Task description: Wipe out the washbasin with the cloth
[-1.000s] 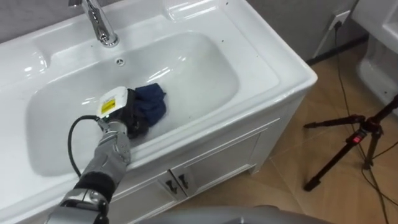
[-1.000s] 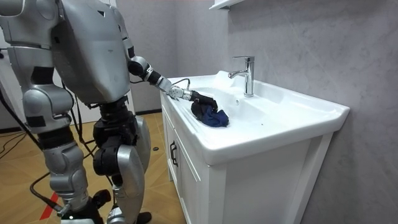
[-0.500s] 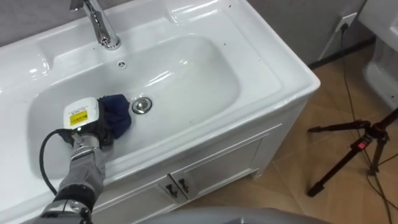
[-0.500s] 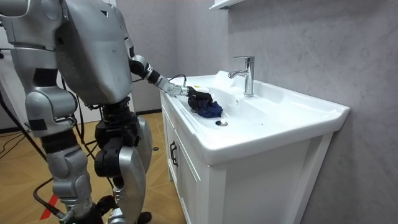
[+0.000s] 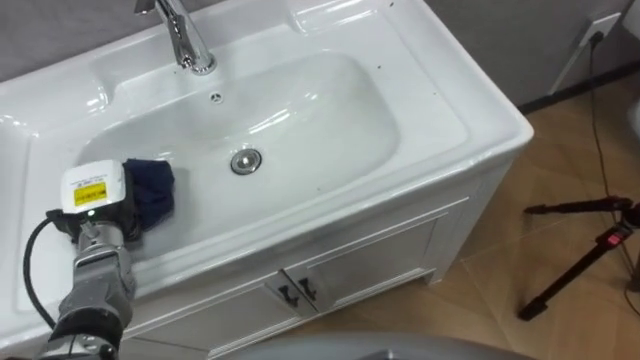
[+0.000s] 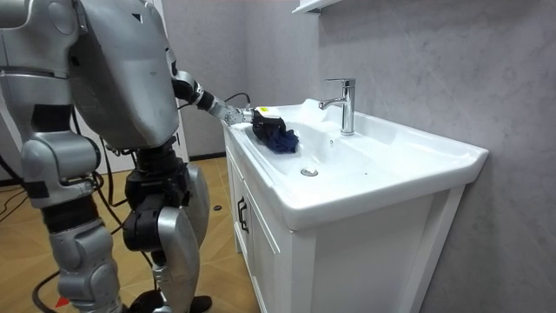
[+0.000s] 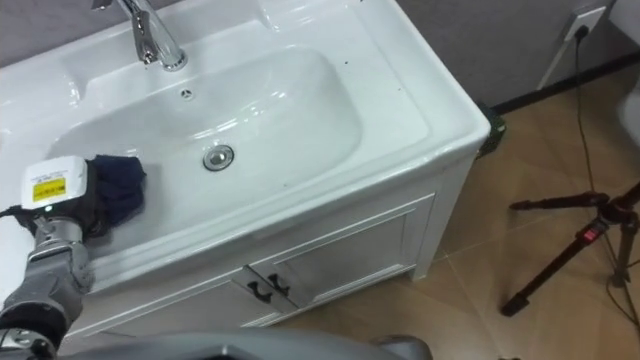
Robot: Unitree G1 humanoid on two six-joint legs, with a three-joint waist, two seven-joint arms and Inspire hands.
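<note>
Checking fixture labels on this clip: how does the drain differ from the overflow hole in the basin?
The drain is the larger, set in the floor of the basin; the overflow hole is smaller, up on the back wall below the faucet. The drain lies nearer the blue cloth; the overflow hole lies farther from it. Both are round, metal-rimmed and uncovered.

I am looking down at a dark blue cloth [image 5: 152, 188], a plain glossy white basin [image 5: 330, 100], tap [image 5: 186, 40] and drain [image 5: 246, 160] gleaming silver, and a floor [image 5: 560, 230] showing warm brown.
</note>
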